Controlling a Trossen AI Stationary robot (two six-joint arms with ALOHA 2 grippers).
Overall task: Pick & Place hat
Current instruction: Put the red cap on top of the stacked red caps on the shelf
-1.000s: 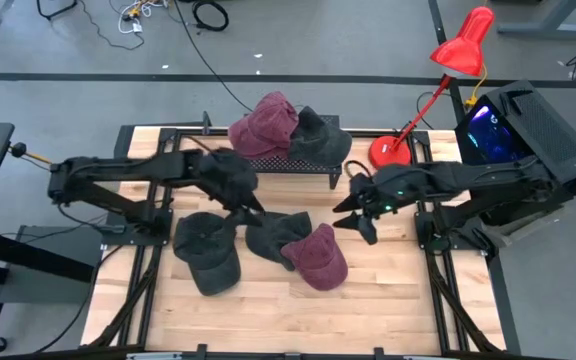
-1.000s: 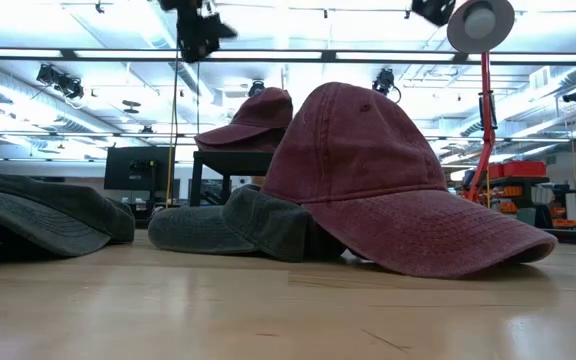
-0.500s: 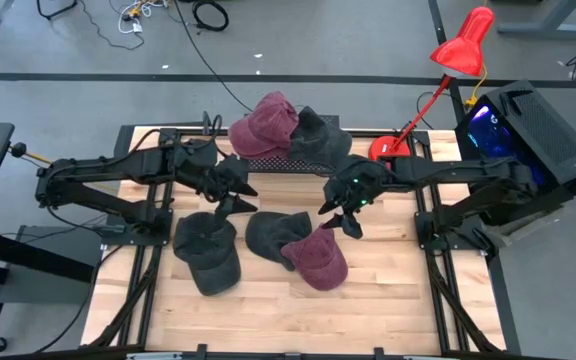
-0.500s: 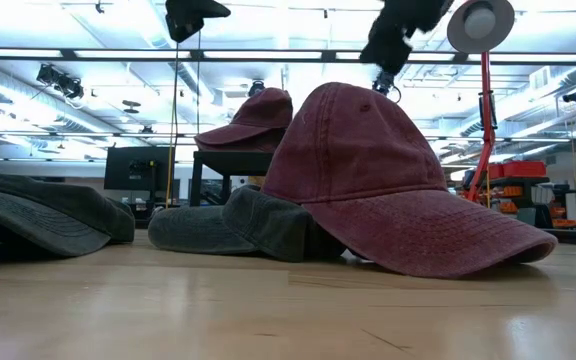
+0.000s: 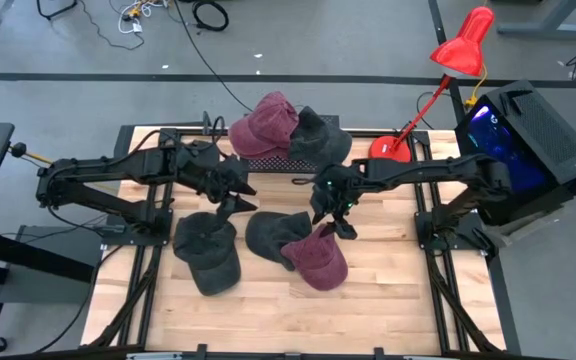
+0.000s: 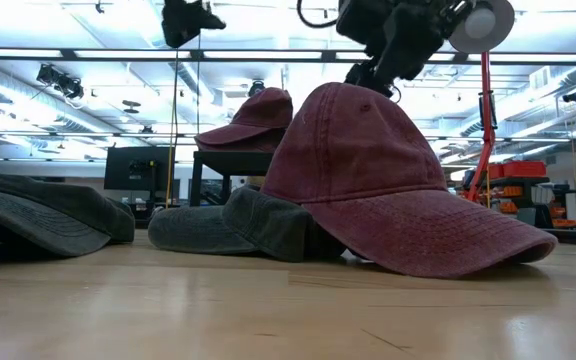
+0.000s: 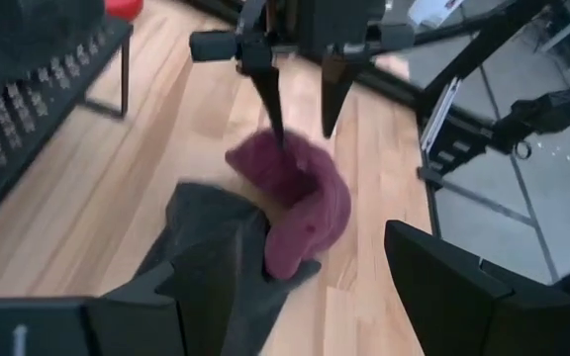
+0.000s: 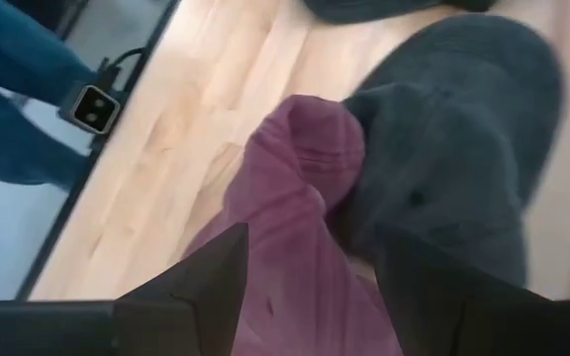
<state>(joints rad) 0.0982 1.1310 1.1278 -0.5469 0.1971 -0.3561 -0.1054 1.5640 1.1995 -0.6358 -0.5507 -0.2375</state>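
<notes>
The right gripper point(image 5: 340, 222) has swung in from the table's right to above the maroon hat point(image 5: 317, 258).

The right arm reaches across toward the table's centre, its right gripper point(image 5: 338, 215) pointing down with dark fingers point(image 7: 269, 94) spread. The left arm stretches in from the opposite side, its left gripper point(image 5: 240, 196) raised, fingers parted.

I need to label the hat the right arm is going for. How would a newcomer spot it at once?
Start at the red desk lamp on the table's far right corner, then follow the right arm to its open claw. Just below lies a maroon hat, overlapping a dark grey hat. It is the only maroon one on the tabletop; the other maroon hat sits on the rack.
</notes>
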